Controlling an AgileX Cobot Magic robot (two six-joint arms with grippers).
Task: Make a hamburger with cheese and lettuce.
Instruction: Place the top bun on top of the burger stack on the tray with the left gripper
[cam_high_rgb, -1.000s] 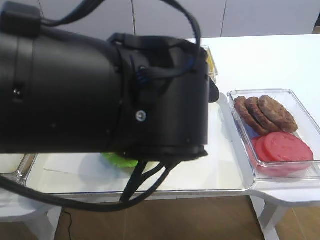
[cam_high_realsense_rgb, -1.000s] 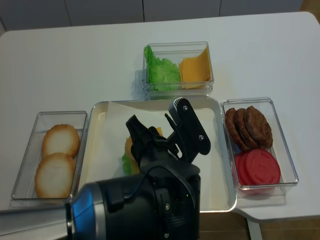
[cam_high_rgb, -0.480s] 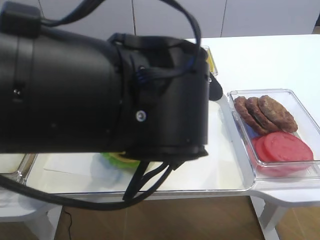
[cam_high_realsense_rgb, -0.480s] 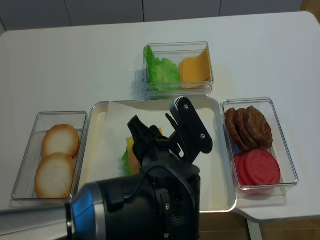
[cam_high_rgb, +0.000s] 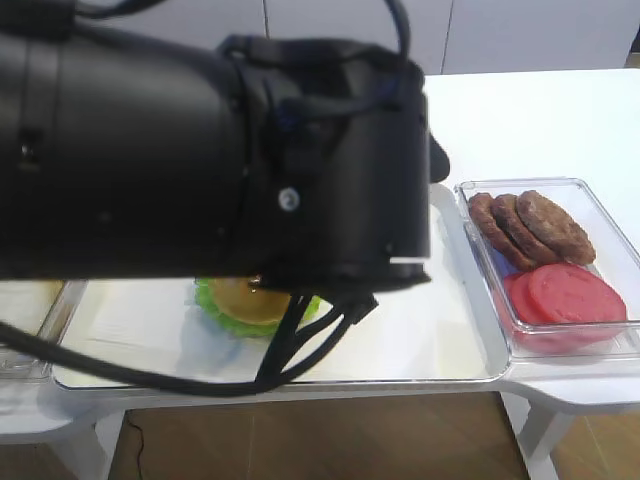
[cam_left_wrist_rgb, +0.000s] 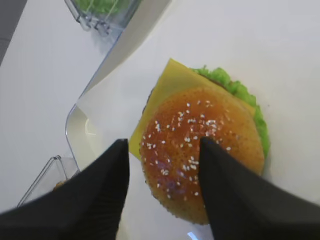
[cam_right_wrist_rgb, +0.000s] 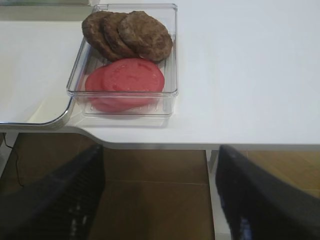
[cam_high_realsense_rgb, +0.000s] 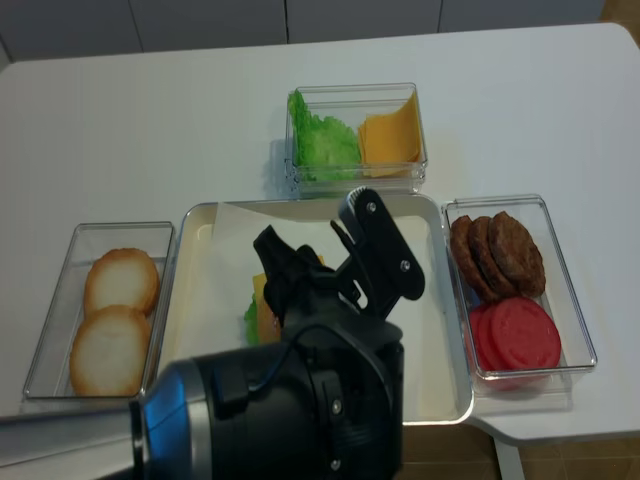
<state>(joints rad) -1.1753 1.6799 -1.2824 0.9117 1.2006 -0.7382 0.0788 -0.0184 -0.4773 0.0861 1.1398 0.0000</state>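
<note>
The hamburger (cam_left_wrist_rgb: 200, 145) sits on the paper-lined tray (cam_high_realsense_rgb: 430, 385). Its sesame bun dome is on top, with the square yellow cheese (cam_left_wrist_rgb: 165, 85) and the ruffled green lettuce (cam_left_wrist_rgb: 237, 90) sticking out beneath. It also shows in the high view (cam_high_rgb: 245, 300), under the black left arm. My left gripper (cam_left_wrist_rgb: 164, 142) hangs open just above the bun, with one finger off its left side and the other over its middle. In the realsense view the left gripper (cam_high_realsense_rgb: 325, 260) hides most of the hamburger (cam_high_realsense_rgb: 258, 305). My right gripper (cam_right_wrist_rgb: 160, 150) is open and empty beyond the table's front edge, over the floor.
A clear box of brown patties and red tomato slices (cam_high_realsense_rgb: 505, 295) stands right of the tray and shows in the right wrist view (cam_right_wrist_rgb: 125, 55). A box with a lettuce heap and cheese slices (cam_high_realsense_rgb: 355, 135) is behind the tray. A box of pale bun halves (cam_high_realsense_rgb: 110, 310) is at the left.
My left arm has shifted up and back a little, so more of the hamburger's bun and lettuce shows beneath it. The boxes have not moved.
</note>
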